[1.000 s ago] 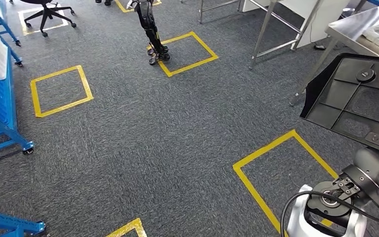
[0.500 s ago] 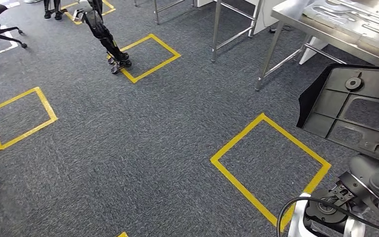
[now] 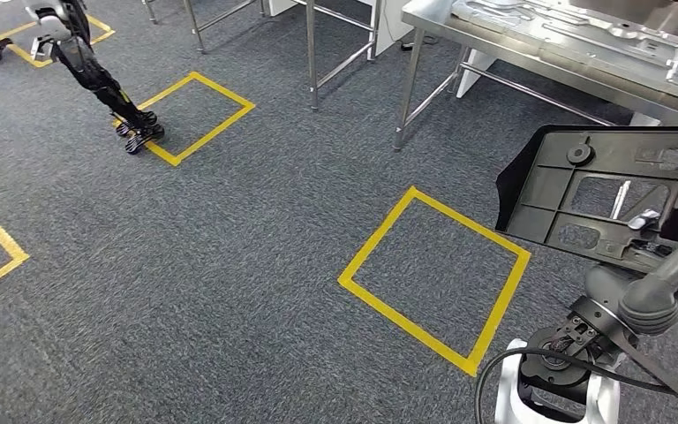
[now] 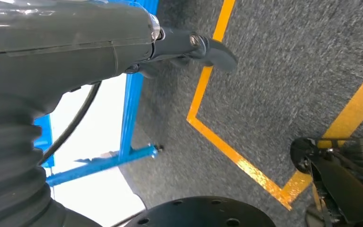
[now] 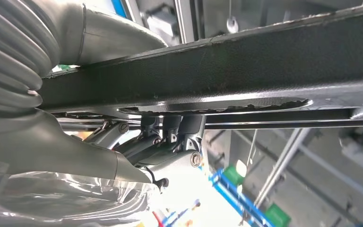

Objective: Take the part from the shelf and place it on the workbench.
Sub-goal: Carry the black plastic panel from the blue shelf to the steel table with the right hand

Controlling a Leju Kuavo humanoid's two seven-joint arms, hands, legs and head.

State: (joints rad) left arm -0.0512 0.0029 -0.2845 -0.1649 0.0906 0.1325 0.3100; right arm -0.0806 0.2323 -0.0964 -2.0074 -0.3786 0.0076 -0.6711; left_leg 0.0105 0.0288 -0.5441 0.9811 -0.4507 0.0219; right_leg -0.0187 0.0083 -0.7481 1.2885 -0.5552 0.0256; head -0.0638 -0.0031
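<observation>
A large black moulded plastic part [image 3: 600, 190], ribbed and with cut-outs, hangs in the air at the right of the head view. My right hand [image 5: 170, 137] grips its edge [image 5: 246, 71], the thumb over it and the fingers under it. One silver fingertip [image 3: 644, 219] shows through a cut-out. The steel workbench [image 3: 512, 55] stands beyond the part at the top right, with flat grey metal parts [image 3: 583, 31] lying on it. My left hand [image 4: 189, 47] hangs over the carpet and holds nothing, its thumb sticking out.
Grey carpet carries yellow tape squares [image 3: 433, 274]. Another robot's dark legs [image 3: 106, 88] stand on a square at the top left. A second steel table's legs [image 3: 313, 53] rise at the top middle. A blue shelf frame [image 4: 132, 109] stands beside my left arm.
The whole view has swung: the floor squares slid left and the workbench has come into view, closer. The black part stays in my right hand.
</observation>
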